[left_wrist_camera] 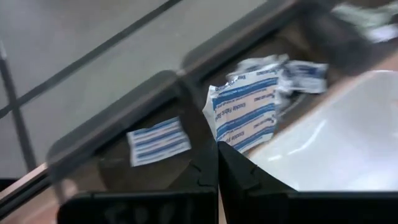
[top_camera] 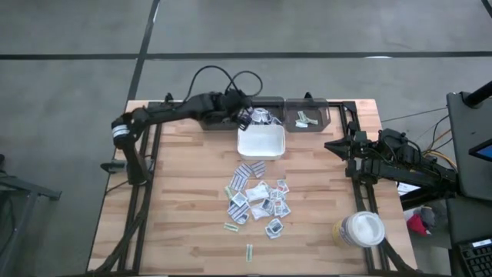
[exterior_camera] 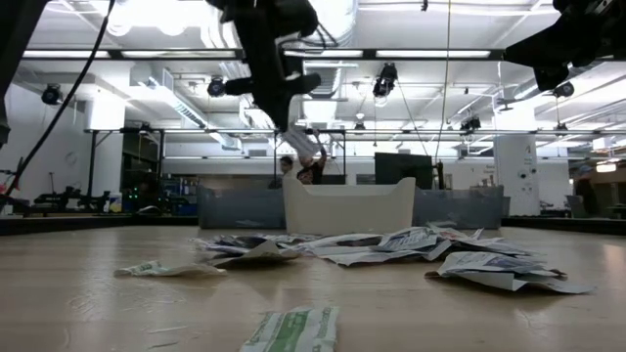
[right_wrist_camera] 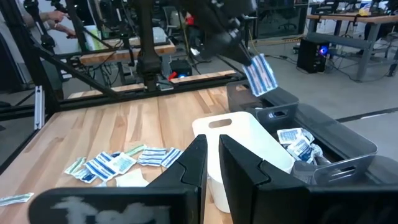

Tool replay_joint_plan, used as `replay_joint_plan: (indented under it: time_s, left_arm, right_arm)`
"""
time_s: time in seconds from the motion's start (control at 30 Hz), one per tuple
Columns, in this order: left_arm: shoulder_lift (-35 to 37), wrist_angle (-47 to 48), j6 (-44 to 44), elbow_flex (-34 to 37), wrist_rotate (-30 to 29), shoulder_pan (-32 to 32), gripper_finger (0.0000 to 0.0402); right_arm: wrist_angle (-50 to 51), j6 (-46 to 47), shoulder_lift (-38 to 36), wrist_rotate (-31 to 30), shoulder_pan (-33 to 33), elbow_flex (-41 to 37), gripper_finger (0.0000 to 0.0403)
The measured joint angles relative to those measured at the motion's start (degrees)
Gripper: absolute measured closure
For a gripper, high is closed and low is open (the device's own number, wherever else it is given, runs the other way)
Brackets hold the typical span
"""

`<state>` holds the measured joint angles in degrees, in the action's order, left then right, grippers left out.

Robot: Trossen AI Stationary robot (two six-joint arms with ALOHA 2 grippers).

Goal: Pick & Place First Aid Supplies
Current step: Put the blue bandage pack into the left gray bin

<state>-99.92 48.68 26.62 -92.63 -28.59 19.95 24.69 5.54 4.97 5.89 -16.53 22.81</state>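
Note:
The first aid supplies (top_camera: 257,201) are many small flat packets strewn over the middle of the wooden table, seen low (exterior_camera: 391,244) and from the right wrist (right_wrist_camera: 112,163). One blue-striped packet (left_wrist_camera: 245,112) hangs in my left gripper (top_camera: 244,117), which is shut on it above the dark grey bin (top_camera: 265,115) at the far edge, just beyond the white tray (top_camera: 261,143). My right gripper (top_camera: 332,145) waits at the table's right side, its fingers a narrow gap apart (right_wrist_camera: 212,155) with nothing between them. My left gripper pinches the blue-striped packet by one edge (left_wrist_camera: 231,142) between its two fingertips. The fingers slant down from the table's left. The packet (right_wrist_camera: 261,73) sticks out beyond the fingertips, tilted and lifted clear, over the bin.
White packets with dark blue print (left_wrist_camera: 158,140) lie in the bin, and a second bin (top_camera: 307,119) beside it holds a few pieces. A round white-lidded jar (top_camera: 360,229) stands near the front right corner. A narrow pale strip (top_camera: 250,251) lies near the front edge.

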Motion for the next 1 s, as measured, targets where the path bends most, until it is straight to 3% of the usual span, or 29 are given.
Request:
replay_joint_plan:
  time_s: [0.43,1.0]
  left_arm:
    - [0.0,-0.5,-3.7,5.5,3.7,10.9,0.0402]
    - [0.0,-7.4,-5.5,12.6,9.9,17.8,0.0402]
  right_arm:
    - [0.0,0.0,0.0,0.0,0.0,0.0,0.0364]
    - [0.0,0.0,0.0,0.0,0.0,0.0,0.0364]
